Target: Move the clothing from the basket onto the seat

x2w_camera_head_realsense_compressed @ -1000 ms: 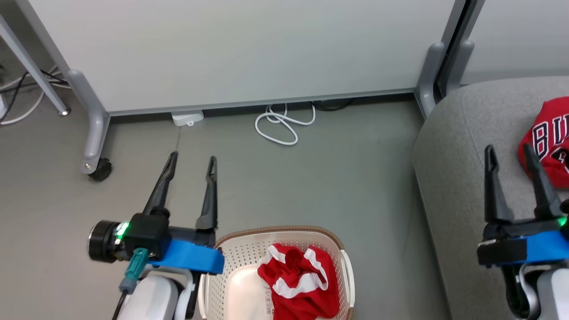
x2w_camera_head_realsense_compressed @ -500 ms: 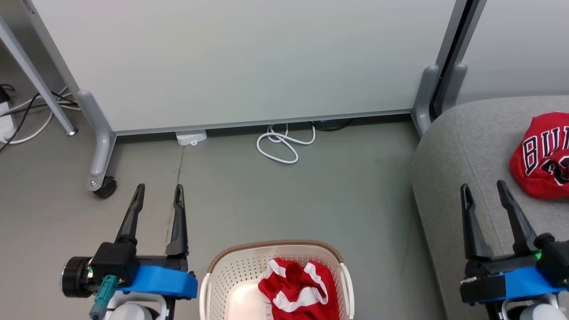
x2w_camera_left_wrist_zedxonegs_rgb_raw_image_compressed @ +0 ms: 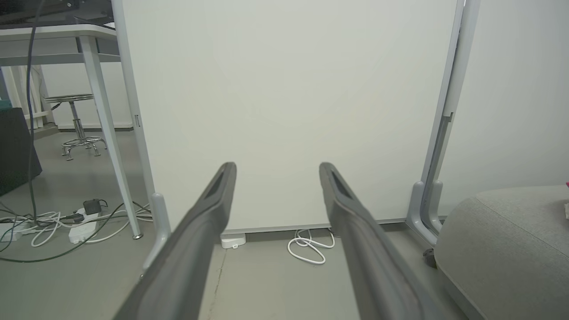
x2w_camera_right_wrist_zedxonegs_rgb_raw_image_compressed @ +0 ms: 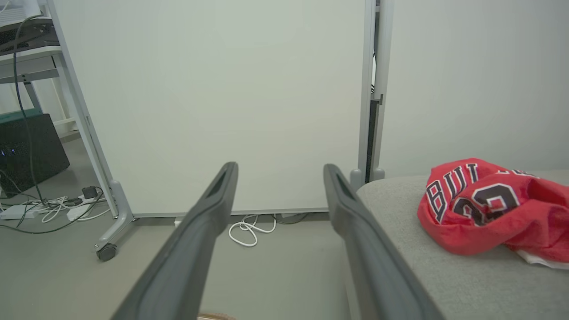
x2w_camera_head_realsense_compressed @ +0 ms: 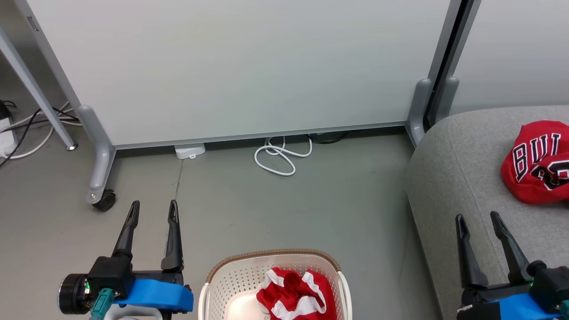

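My left gripper [x2w_camera_head_realsense_compressed: 153, 204] sits at the lower left of the head view, fingers spread and empty over bare grey floor [x2w_camera_head_realsense_compressed: 346, 200]. My right gripper [x2w_camera_head_realsense_compressed: 476, 217] is at the lower right, fingers likewise apart with nothing between them, above the front of the seat [x2w_camera_head_realsense_compressed: 449, 178].

The basket [x2w_camera_head_realsense_compressed: 271, 254] stands at the bottom centre, with a strip of floor on each side: one toward my left gripper, one toward the seat's rounded left edge. A crumpled red garment [x2w_camera_head_realsense_compressed: 293, 295] with white trim lies inside it. The lettered jersey [x2w_camera_head_realsense_compressed: 538, 164] lies on the seat at the right edge.

Above the basket the floor runs open up to the white panel [x2w_camera_head_realsense_compressed: 244, 66]. A coiled white cable [x2w_camera_head_realsense_compressed: 278, 155] lies at the panel's foot, and its caster [x2w_camera_head_realsense_compressed: 104, 200] stands just left of my left fingertips.

The bottom edge of the frame cuts off the near part of the basket and the garment in it. The right edge cuts through the jersey's lettering. In the left wrist view a speck of red shows at the far right above the seat, too small to identify.
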Tool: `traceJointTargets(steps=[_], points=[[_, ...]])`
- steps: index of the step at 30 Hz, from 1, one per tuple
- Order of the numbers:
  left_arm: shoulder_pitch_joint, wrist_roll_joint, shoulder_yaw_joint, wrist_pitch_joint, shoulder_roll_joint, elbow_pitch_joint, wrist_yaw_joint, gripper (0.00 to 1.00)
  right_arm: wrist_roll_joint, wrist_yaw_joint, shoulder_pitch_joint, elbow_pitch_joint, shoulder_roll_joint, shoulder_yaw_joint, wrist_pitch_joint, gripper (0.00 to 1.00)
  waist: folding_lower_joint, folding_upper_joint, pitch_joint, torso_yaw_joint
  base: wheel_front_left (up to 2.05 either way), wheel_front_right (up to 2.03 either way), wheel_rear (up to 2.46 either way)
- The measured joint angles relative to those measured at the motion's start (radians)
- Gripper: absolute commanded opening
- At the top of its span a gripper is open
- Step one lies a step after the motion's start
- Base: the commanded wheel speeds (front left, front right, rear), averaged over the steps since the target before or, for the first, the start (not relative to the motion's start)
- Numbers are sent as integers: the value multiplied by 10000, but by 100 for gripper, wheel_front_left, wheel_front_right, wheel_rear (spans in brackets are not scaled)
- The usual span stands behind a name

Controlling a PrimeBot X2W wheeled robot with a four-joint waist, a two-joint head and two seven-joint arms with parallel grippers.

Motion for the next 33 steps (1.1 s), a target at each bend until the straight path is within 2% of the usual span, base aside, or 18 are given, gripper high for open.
traceJointTargets(steps=[21,33], points=[[99,364,328,0,-242,176,-353,100,-69,0,79,-2,142,127,0,100,1,0,25,-154,0,0,0],[-1191,575,-957,0,-257,1662,-842,100,-146,0,-389,-176,79,468,0,100,0,0,382,-369,0,0,0]])
